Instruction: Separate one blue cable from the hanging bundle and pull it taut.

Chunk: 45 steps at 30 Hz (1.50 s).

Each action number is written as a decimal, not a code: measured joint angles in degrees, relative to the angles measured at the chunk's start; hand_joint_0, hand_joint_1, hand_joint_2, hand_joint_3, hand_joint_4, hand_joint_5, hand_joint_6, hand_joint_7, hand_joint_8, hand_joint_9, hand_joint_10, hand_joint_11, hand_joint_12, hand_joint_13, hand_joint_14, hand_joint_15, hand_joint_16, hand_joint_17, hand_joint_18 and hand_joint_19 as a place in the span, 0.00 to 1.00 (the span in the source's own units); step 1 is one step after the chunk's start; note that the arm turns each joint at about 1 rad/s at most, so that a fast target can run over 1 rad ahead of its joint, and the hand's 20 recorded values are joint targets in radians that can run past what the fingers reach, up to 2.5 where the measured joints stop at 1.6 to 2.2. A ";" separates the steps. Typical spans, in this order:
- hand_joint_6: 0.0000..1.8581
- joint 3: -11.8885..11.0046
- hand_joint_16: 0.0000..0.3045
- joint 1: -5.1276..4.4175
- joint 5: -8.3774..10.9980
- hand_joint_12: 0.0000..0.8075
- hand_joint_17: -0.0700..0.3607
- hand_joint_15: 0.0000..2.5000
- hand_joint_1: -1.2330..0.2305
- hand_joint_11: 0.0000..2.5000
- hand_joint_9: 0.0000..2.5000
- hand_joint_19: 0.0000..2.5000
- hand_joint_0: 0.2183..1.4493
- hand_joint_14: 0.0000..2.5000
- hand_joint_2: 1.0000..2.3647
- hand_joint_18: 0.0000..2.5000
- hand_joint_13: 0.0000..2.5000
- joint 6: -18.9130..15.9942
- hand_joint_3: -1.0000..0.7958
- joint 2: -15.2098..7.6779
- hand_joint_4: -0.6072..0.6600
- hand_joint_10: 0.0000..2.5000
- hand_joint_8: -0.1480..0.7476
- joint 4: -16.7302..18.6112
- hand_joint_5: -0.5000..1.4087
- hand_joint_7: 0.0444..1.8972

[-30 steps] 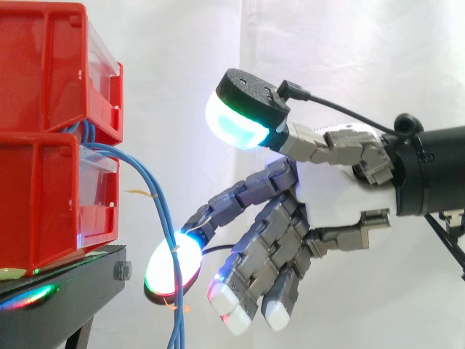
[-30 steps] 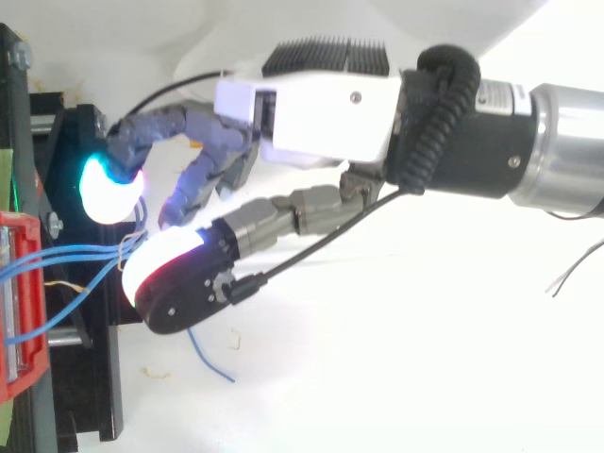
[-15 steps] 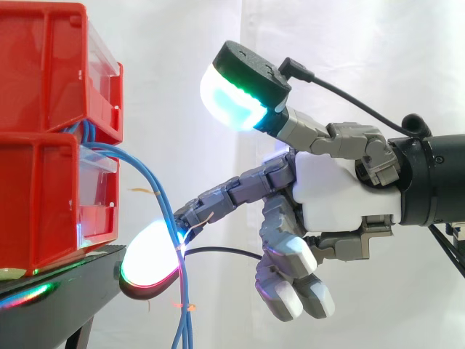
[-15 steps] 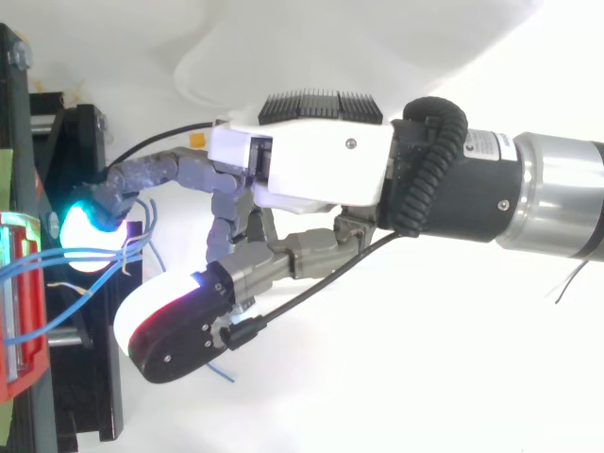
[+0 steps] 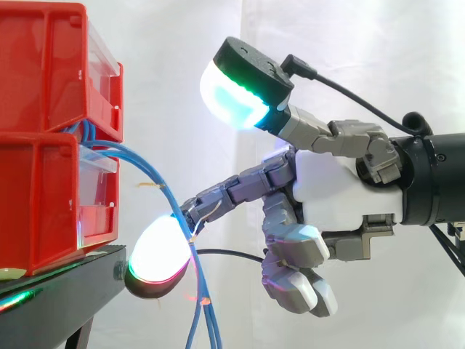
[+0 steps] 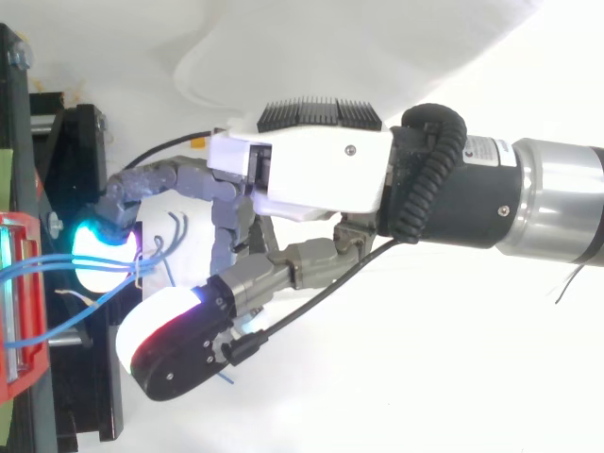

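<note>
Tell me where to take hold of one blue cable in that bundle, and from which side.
Grip it on the arched stretch just outside the red bins, where the blue cables fan apart in both views; lower down, at the ties, they hang packed together. Come from the open side, where the hand is, since the bins and the black stand block the other.

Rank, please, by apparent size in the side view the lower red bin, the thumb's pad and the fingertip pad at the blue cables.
1. lower red bin
2. thumb pad
3. fingertip pad, though nearness could explain that gap
</note>
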<state>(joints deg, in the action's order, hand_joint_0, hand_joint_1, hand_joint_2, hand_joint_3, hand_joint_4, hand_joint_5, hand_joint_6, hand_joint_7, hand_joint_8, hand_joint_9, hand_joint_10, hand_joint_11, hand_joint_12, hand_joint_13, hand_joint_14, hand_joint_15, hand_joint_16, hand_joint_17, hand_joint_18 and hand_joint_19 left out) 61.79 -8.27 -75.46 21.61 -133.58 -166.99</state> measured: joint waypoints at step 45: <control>0.27 -2.11 0.22 -0.96 -0.20 0.40 0.51 0.39 0.64 0.40 0.83 0.34 0.17 0.84 0.00 0.76 0.76 -7.11 0.28 0.07 0.65 1.00 0.37 -2.64 0.28 0.55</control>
<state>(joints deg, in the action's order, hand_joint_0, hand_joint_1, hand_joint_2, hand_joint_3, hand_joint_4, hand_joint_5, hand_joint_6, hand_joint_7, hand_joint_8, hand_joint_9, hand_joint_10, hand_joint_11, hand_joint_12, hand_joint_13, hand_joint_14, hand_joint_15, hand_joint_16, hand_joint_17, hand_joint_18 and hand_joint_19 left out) 59.68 -9.23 -75.66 14.49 -133.51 -169.63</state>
